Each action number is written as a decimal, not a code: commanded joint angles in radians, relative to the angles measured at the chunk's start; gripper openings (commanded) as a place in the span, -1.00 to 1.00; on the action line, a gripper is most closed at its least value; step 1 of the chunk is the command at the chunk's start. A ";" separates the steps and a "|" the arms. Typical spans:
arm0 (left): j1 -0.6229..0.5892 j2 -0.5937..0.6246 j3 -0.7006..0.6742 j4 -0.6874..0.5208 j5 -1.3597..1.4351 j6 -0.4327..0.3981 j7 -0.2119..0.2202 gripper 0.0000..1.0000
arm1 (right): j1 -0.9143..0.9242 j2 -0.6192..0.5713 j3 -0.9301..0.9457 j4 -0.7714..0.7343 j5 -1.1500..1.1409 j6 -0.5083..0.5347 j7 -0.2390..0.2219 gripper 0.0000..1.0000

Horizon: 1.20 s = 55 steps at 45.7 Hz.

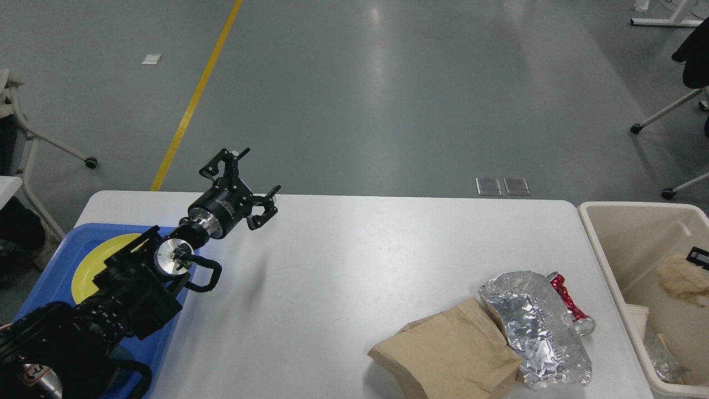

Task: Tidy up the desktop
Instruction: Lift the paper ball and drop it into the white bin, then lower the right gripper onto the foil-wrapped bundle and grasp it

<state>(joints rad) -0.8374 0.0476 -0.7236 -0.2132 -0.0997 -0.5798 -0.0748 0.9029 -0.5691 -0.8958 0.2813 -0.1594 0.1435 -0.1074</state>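
1. The white table fills the near part of the view, with grey floor beyond its far edge.
2. The left hand hangs over the table's far left part, fingers spread apart and holding nothing.
3. Only a small black piece of the right hand shows at the right edge, over the beige bin, touching a crumpled tan wad; I cannot tell its grip.
4. A brown paper bag, crumpled foil and a crushed red can lie together near right.
5. A yellow plate sits in the blue tray, near left.
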 commanded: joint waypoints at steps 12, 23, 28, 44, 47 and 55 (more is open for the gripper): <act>0.000 0.000 0.001 0.000 0.000 0.000 0.000 0.94 | 0.010 0.000 -0.008 0.087 0.006 0.018 0.000 0.99; 0.000 0.000 0.001 0.000 0.000 0.000 0.000 0.94 | 0.214 -0.055 -0.090 0.234 -0.002 0.105 -0.001 1.00; 0.001 0.000 0.000 0.000 0.000 0.000 0.000 0.94 | 0.332 -0.058 -0.167 0.282 -0.003 0.206 -0.001 1.00; 0.000 0.000 0.001 0.000 0.000 0.000 0.000 0.94 | 0.591 0.011 -0.285 0.420 -0.014 0.450 -0.008 1.00; 0.000 0.000 0.001 0.000 0.000 0.000 0.000 0.94 | 0.623 0.038 -0.288 0.437 -0.015 0.499 -0.008 1.00; 0.000 0.000 0.001 0.000 0.000 0.000 0.000 0.94 | 0.702 0.132 -0.290 0.490 -0.032 0.564 -0.006 1.00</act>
<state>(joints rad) -0.8375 0.0476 -0.7232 -0.2132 -0.0997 -0.5798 -0.0752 1.5572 -0.4956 -1.1834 0.7347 -0.1761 0.6748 -0.1141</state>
